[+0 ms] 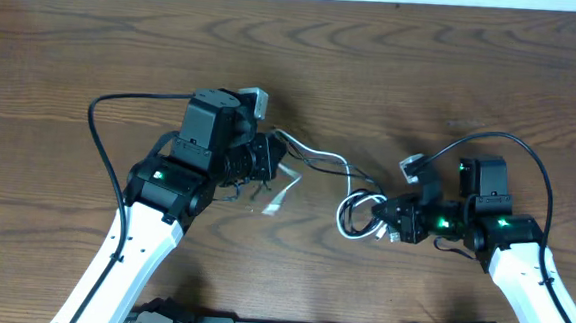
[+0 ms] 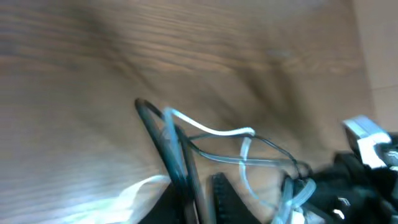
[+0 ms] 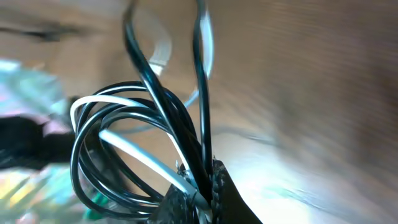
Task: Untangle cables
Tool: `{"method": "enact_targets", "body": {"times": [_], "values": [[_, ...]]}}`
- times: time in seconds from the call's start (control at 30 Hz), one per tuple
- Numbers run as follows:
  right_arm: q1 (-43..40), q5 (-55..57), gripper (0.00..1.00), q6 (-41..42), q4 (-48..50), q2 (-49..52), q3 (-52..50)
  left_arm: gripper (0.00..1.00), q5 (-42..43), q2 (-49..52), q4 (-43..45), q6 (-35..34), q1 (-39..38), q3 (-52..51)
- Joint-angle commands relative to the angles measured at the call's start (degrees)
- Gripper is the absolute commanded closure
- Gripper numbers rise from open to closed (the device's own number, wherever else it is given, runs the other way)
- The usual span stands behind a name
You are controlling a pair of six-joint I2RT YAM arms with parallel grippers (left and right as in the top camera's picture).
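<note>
A tangle of black and white cables lies mid-table and ends in a small coil on the right. My left gripper is at the tangle's left end. In the blurred left wrist view its jaws are closed on a black cable, and a white cable arcs beyond. At the coil's right side, my right gripper is shut on the coil. In the right wrist view the black and white loops are pinched between its fingers. Two strands rise away from the pinch.
A loose white flat cable end lies just below the left gripper. The arms' own black supply cables loop over the table at left and right. The right arm shows at the left wrist view's right edge.
</note>
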Motion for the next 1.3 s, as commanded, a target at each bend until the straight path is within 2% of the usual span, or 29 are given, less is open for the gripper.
{"method": "enact_targets", "body": {"times": [0.0,0.03,0.1,0.23,0.3,0.4,0.6,0.67,0.73,0.77,0.87,0.97,1.07,1.27], "values": [[-0.1,-14.2,0.99,-4.7,0.0,-0.2,0.2,0.25,-5.1,0.2,0.0,0.7,0.3,0.4],[-0.1,-14.6,0.99,-4.7,0.0,-0.2,0.2,0.18,-3.5,0.2,-0.2,0.7,0.2,0.4],[-0.1,-14.5,0.99,-4.7,0.2,-0.2,0.2,0.18,0.0,0.2,-0.8,0.7,0.2,0.4],[-0.1,-14.5,0.99,-4.6,1.1,-0.2,0.2,0.18,13.2,0.2,-2.5,0.9,0.1,0.4],[-0.1,-14.4,0.99,-3.6,2.1,-0.2,0.2,0.18,22.5,0.3,-2.6,3.6,-0.4,0.4],[-0.1,-13.5,0.99,-0.6,4.4,-0.2,0.2,0.17,27.5,0.3,-2.8,8.3,-1.4,0.4],[-0.1,-13.4,0.99,1.0,5.4,-0.2,0.2,0.16,24.3,0.3,-3.0,9.9,-2.1,0.4],[-0.1,-13.4,0.99,1.0,5.5,-0.2,0.2,0.16,20.7,0.3,-3.8,9.9,-2.1,0.4],[-0.1,-13.4,0.99,1.0,5.5,-0.2,0.2,0.16,11.6,0.3,-6.9,9.9,-2.1,0.4],[-0.1,-13.4,0.99,1.0,5.5,-0.2,0.2,0.16,4.0,0.3,-9.6,9.2,-2.1,0.4],[-0.1,-13.1,0.99,1.0,5.5,-0.2,0.2,0.16,-10.3,0.3,-14.4,4.7,-2.1,0.4],[-0.1,-12.7,0.99,1.0,5.5,-0.2,0.2,0.16,-17.6,0.3,-17.4,1.0,-2.1,0.4],[-0.1,-12.7,0.99,1.0,5.5,-0.2,0.2,0.16,-12.0,0.3,-16.2,0.7,-2.1,0.4],[-0.1,-12.5,0.99,1.0,5.5,-0.2,0.2,0.16,13.4,0.5,-6.4,3.8,-2.1,0.4]]}}
